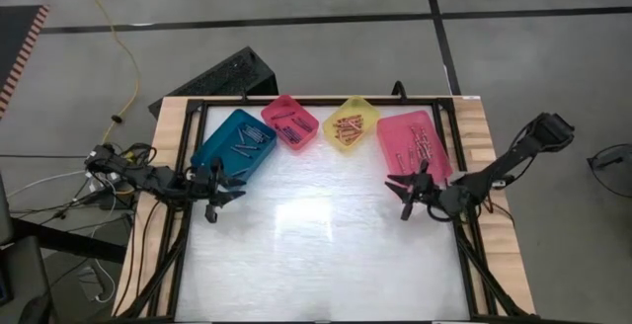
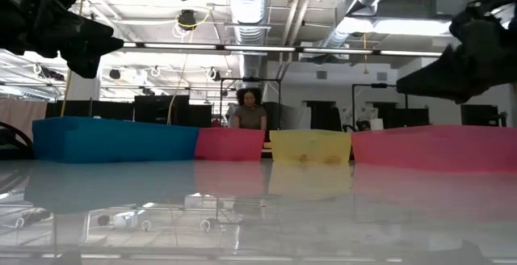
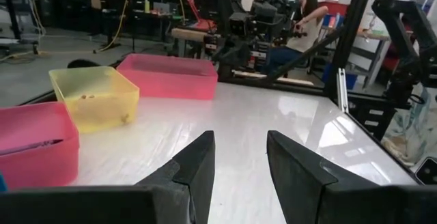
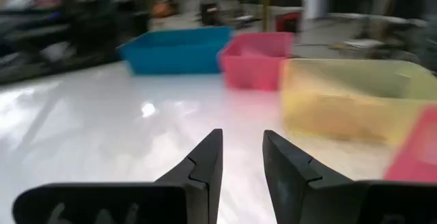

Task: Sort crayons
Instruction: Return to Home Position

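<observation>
I could see the crayons [image 1: 348, 123] only inside the four bins along the far edge of the tabletop [image 1: 316, 250]. They lay in the teal bin [image 1: 202, 152], the small pink bin [image 1: 308, 137], the yellow bin [image 1: 336, 145] and the long pink bin [image 1: 383, 142]. From above I could make out no loose stick on the white surface, though anything very small might have escaped me.

The left tool [image 1: 233, 184] hung just in front of the teal bin, its fingers [image 3: 198, 162] spread apart with nothing between them. The right tool [image 1: 401, 193] hovered at the near end of the long pink bin, and its fingers [image 4: 208, 159] were likewise parted and empty. Both pointed inward across the bare middle of the tabletop, well apart from each other. A person [image 2: 250, 113] sat in the room beyond the bins, nowhere near the arms.

With nothing held and nothing left out to fetch, it looked to me like the closing step: the sorting done and the arms due to go to rest. What that called for seemed modest. Each arm had to draw away to its own side, and each tool had to stay clear of the bin wall beside it so that no bin got nudged or tipped. I judged the right one the tighter case, since it sat so near the long pink bin's corner.
</observation>
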### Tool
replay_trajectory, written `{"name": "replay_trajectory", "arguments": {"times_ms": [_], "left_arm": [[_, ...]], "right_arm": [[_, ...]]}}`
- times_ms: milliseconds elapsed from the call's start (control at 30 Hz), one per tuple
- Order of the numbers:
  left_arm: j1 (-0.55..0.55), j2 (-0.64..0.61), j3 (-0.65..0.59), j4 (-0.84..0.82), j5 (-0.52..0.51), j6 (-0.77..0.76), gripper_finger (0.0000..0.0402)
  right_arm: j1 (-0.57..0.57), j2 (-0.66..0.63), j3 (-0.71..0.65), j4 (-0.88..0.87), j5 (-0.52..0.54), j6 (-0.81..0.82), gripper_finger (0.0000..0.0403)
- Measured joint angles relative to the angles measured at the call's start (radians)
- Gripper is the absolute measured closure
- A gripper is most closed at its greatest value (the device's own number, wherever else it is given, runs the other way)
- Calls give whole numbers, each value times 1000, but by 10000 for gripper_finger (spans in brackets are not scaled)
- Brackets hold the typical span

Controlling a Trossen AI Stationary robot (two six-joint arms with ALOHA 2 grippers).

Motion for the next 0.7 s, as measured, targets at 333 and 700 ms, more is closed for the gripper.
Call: {"name": "replay_trajectory", "arguments": {"times_ms": [333,700], "left_arm": [[0,0,-1,2,-1,1,278],[0,0,-1,2,-28,-1,278]], "right_arm": [[-2,-93,-1,274,75,-136,290],[0,-418,-1,372,-53,-428,290]]}}
